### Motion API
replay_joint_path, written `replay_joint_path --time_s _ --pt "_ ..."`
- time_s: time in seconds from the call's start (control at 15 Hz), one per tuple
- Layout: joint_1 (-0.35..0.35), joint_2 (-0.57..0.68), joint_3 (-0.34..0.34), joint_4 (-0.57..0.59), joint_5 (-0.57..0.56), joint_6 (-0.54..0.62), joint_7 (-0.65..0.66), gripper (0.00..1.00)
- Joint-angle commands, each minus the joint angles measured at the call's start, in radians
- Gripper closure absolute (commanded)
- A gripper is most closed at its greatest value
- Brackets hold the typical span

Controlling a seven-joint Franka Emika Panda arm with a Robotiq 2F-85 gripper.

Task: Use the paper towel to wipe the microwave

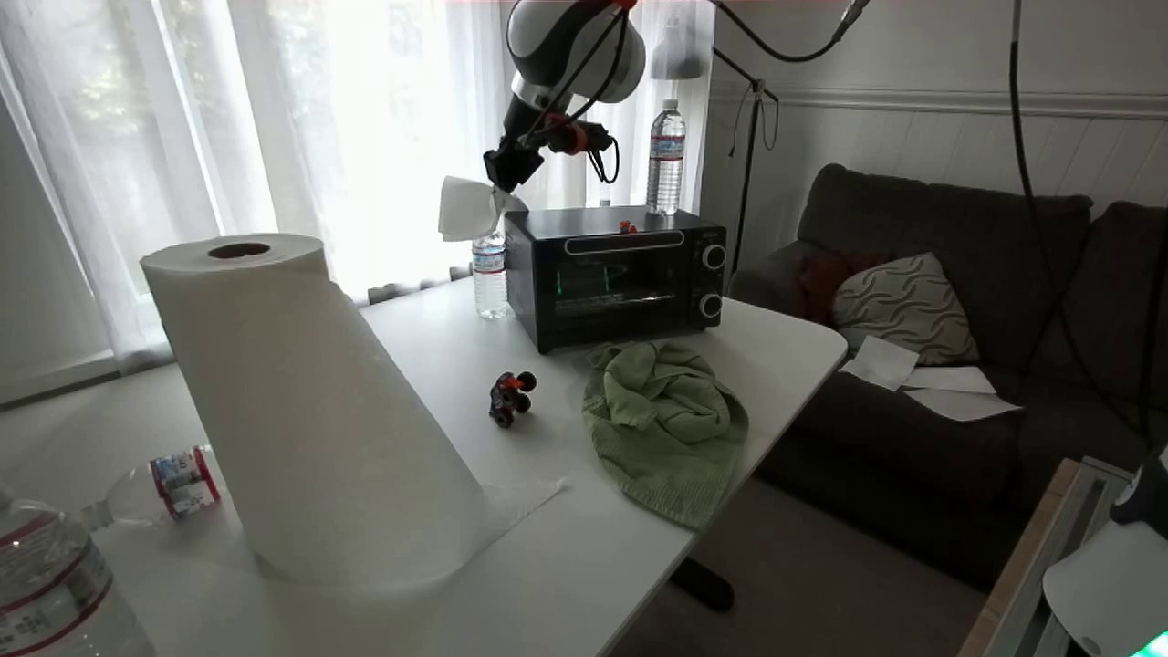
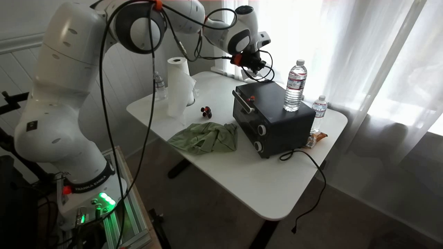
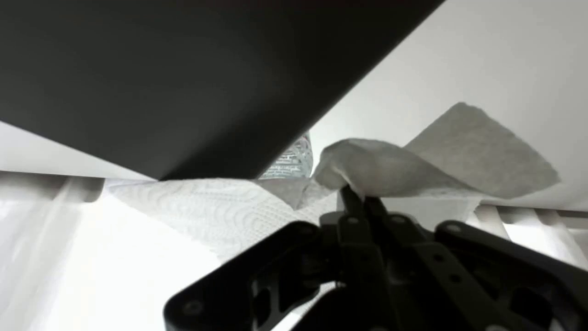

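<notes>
Boxy black toaster oven [image 2: 277,117]: dark glass door [image 1: 610,285], pale-ringed round knobs [image 1: 714,256] | white paper-towel sheet [image 3: 202,204]: embossed wavy lines | crumpled green fabric cloth [image 1: 664,427]: fine ribbing | black wheeled toy [image 1: 509,399]: red-orange parts | pale fabric cushion [image 1: 903,312]: curved interlocking pattern

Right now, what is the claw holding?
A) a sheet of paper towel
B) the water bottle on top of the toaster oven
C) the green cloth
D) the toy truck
A, since the wrist view shows the claw closed, with a crumpled sheet of paper towel pinched at its tips and spreading out to both sides.
</notes>
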Motion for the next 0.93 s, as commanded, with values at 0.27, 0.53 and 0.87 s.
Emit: replay_joint_path --time_s 0.27,0.53,0.87 --pt "0.050 -0.105 -0.155 -0.050 -0.076 0.021 0.126 0.95" --pt "0.056 -0.081 -0.224 -0.036 -0.126 -0.005 0.188 0.94" --pt "0.051 -0.054 -0.249 -0.035 -0.150 -0.075 0.215 0.95"
